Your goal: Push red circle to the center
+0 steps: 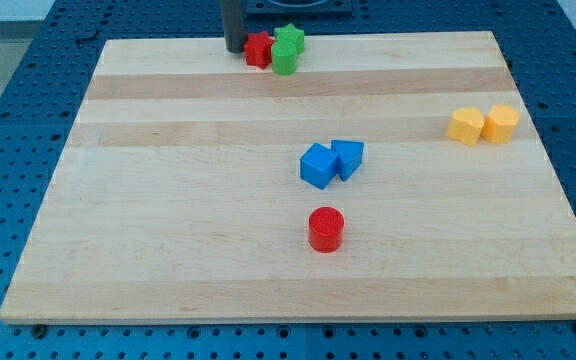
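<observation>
The red circle (325, 229) is a short red cylinder that stands on the wooden board (168, 200), below the board's middle. Just above it sit a blue cube (318, 166) and a blue triangular block (348, 158), touching each other. My tip (235, 48) is at the board's top edge, far above the red circle and to its left. It stands right beside the left side of a second red block (259, 49).
Two green blocks (287, 48) sit against the red block at the top edge. Two yellow blocks (465, 126) (501, 123) lie side by side at the view's right. A blue perforated table surrounds the board.
</observation>
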### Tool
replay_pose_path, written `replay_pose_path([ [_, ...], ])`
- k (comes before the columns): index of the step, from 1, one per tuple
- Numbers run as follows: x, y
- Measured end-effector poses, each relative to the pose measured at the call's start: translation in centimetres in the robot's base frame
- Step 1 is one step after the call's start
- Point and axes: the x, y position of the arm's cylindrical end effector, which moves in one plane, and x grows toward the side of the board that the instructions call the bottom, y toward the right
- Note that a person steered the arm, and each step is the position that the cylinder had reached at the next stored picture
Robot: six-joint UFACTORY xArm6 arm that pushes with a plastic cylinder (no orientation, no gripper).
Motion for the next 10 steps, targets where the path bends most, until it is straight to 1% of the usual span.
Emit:
replay_pose_path([
  [1, -0.6, 1.2],
  [2, -0.5, -0.8],
  [3, 2.9, -5.6],
  [4, 8.3, -9.0],
  [5, 14.8, -10.9],
  [7, 29.9, -11.4],
  [8, 37.2, -10.1],
  [9, 40.9, -6.2],
  [10, 41.0, -0.6],
])
